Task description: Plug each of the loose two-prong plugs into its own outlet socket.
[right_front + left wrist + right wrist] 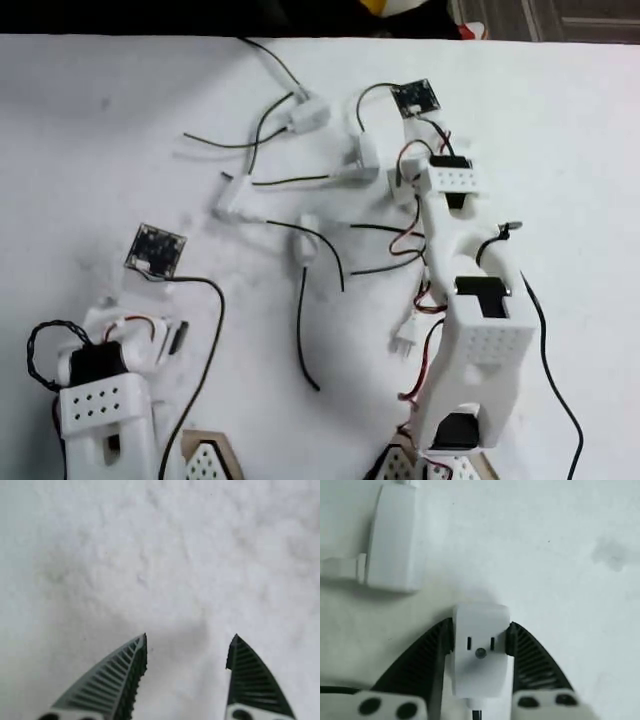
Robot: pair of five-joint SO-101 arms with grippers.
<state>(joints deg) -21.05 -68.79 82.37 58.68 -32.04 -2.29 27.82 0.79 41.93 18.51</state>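
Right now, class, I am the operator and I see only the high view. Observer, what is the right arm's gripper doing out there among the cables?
Observer: The right gripper is shut on a white outlet socket. The socket's two slots and round hole face the wrist camera.
Operator: And the left one, near the table's front edge?
Observer: The left gripper is open, and only the white table lies beneath it.
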